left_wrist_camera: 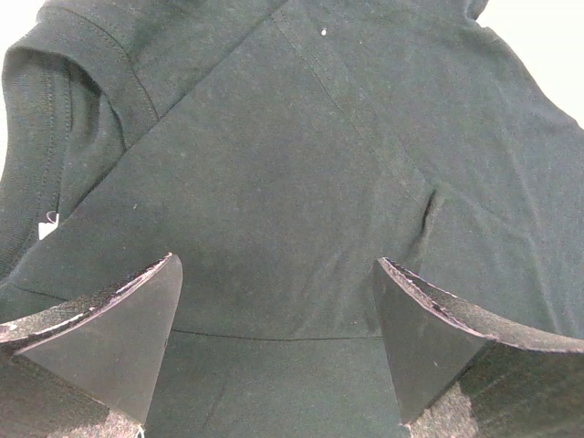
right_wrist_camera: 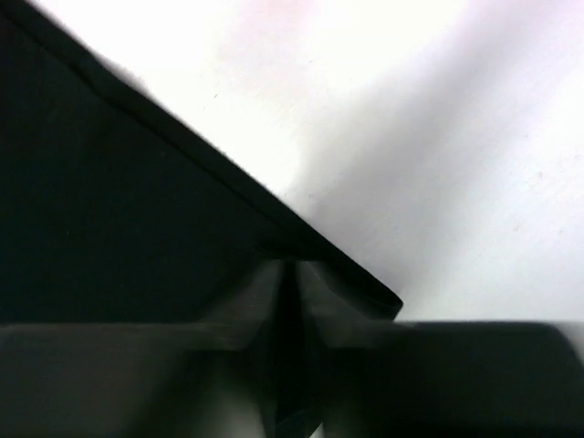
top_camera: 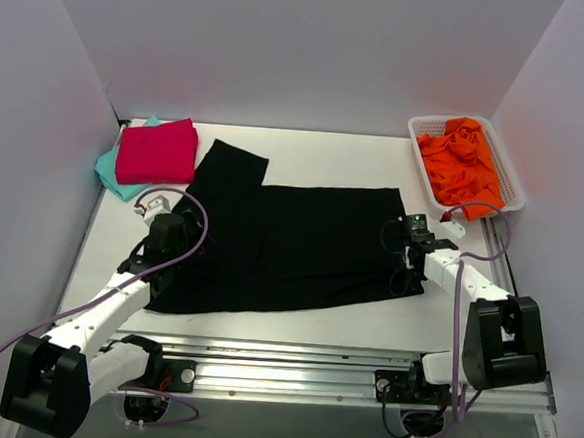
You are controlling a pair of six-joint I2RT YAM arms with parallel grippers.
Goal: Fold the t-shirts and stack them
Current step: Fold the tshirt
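Observation:
A large black t-shirt lies spread across the middle of the table, with a sleeve folded up at its top left. My left gripper hovers open over the shirt's left part. In the left wrist view its jaws stand wide apart above flat black cloth, with nothing between them. My right gripper is at the shirt's right edge. The right wrist view shows it shut on the black hem. A folded magenta-pink t-shirt lies on a teal one at the back left.
A white basket with orange cloth in it stands at the back right. White walls close the table on the left, back and right. A metal rail runs along the near edge between the arm bases.

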